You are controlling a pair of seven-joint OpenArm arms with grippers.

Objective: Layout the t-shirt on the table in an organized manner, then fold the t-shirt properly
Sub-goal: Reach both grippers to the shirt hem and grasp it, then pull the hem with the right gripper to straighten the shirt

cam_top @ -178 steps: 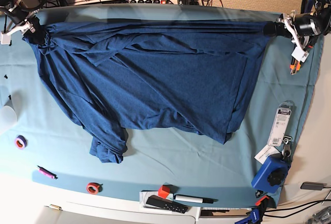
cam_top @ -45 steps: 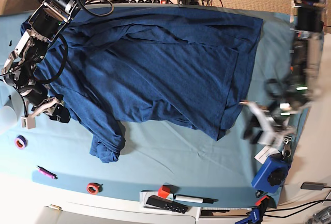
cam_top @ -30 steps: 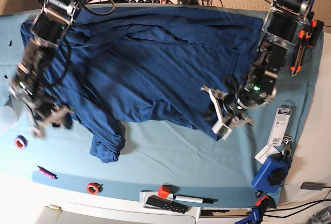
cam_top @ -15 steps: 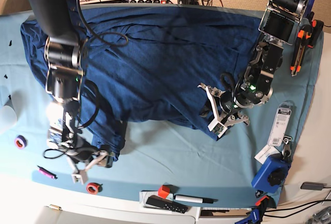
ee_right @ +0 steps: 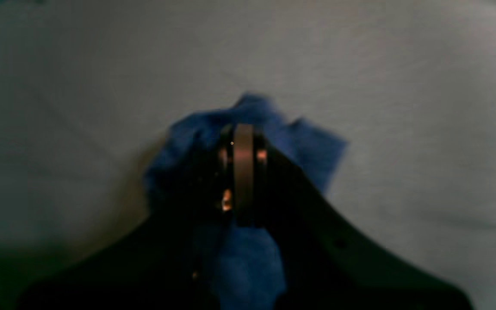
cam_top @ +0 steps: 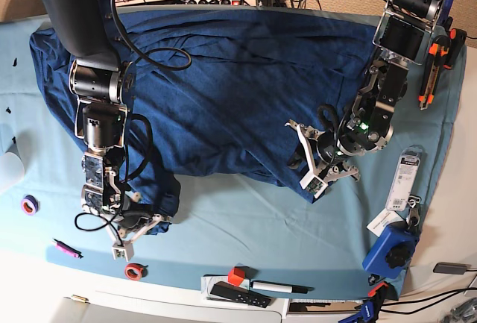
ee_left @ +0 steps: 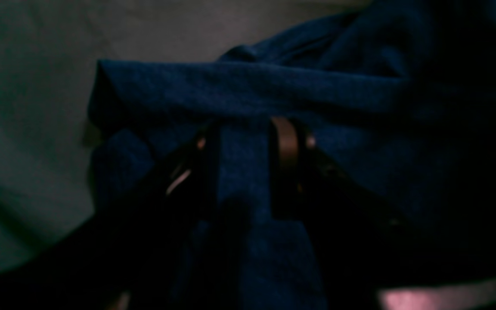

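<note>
The dark navy t-shirt [cam_top: 238, 77] lies spread across the back half of the table [cam_top: 246, 218], with a bunched sleeve at the lower left and a hem corner hanging down at the lower right. My right gripper [cam_top: 145, 222] is shut on the bunched sleeve. In the right wrist view its fingertips [ee_right: 241, 133] pinch blue t-shirt fabric [ee_right: 312, 150] over the pale table cloth [ee_right: 403, 86]. My left gripper [cam_top: 309, 177] is at the hem corner. In the left wrist view a fold of t-shirt [ee_left: 252, 86] runs between the left gripper's [ee_left: 246, 133] fingers, which are part open.
Along the front edge lie a purple tape ring [cam_top: 29, 205], a pink marker [cam_top: 65, 248], a red tape ring [cam_top: 134, 271], a red cube [cam_top: 237, 276], a black remote [cam_top: 238, 295] and a pen [cam_top: 279, 287]. A packaged item [cam_top: 406, 180] and a blue device [cam_top: 390, 250] sit at the right.
My right arm swung down from the shirt's left edge to the bunched sleeve and its gripper shut on it. My left gripper has moved to the hem corner.
</note>
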